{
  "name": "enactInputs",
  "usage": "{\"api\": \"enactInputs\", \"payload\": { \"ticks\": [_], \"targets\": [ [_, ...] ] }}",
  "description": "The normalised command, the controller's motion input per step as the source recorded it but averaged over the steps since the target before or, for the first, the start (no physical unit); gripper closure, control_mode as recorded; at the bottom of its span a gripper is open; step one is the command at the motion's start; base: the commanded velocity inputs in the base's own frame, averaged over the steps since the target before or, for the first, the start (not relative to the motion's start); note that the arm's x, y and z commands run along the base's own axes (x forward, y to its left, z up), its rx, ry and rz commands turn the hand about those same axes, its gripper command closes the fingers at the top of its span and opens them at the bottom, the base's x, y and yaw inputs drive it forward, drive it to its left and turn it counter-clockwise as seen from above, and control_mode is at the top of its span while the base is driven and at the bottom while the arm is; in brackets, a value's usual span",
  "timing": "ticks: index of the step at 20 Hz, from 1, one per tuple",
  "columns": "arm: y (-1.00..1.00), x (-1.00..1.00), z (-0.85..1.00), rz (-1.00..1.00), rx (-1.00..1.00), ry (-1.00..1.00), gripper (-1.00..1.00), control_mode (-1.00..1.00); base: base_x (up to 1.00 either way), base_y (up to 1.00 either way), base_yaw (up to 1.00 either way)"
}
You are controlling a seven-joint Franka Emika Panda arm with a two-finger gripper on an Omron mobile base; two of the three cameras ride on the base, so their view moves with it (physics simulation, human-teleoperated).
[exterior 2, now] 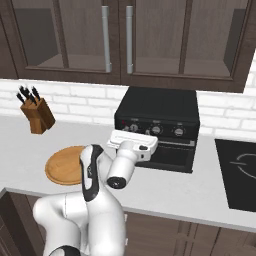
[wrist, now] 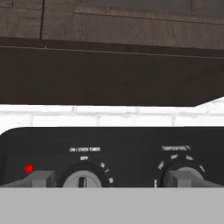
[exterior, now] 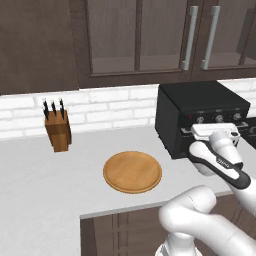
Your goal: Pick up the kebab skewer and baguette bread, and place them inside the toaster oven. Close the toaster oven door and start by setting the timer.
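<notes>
Toaster oven (exterior 2: 157,125) on counter (exterior: 40,185) against the brick wall, toaster oven door (exterior 2: 170,152) shut, contents not visible. Wooden plate (exterior: 132,171) left of it, bare. Knife block (exterior: 58,130) far left. Gripper (wrist: 111,179) spread wide, straddling the timer knob (wrist: 82,180), holding nothing.

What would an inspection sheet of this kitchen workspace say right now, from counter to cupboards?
Surface: pale grey counter, with a dark cooktop at its right end.
Job's things: black toaster oven against the tiled wall, its door shut; the timer knob points at OFF beside a red light. Skewer and bread: nothing seen.
Clutter: bare wooden plate; knife block near the wall.
Grippers: gripper held up to the oven's knob panel, fingers spread either side of the timer knob, open.
Cables: nothing seen.
Surroundings: white brick wall, dark wooden cabinets with metal handles above.
</notes>
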Motion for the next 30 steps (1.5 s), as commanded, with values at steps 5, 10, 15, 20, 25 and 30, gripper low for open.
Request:
{"api": "enactInputs", "payload": {
  "ticks": [5,10,15,20,25,30],
  "targets": [
    [0.00,0.00,-0.01,0.00,0.00,0.05,-1.00,-1.00,0.00,0.00,0.00],
    [-0.04,0.00,0.00,0.00,0.00,0.04,-1.00,-1.00,0.00,0.00,0.00],
    [-0.02,-0.03,0.00,0.03,0.03,0.00,-1.00,-1.00,0.00,0.00,0.00],
    [0.00,0.00,0.00,0.03,0.07,0.01,-1.00,-1.00,0.00,0.00,0.00],
    [0.00,-0.02,0.02,0.02,0.05,0.03,-1.00,-1.00,0.00,0.00,0.00],
    [0.00,-0.16,0.04,0.00,0.00,0.00,-1.00,-1.00,0.00,0.00,0.00]
  ]
}}
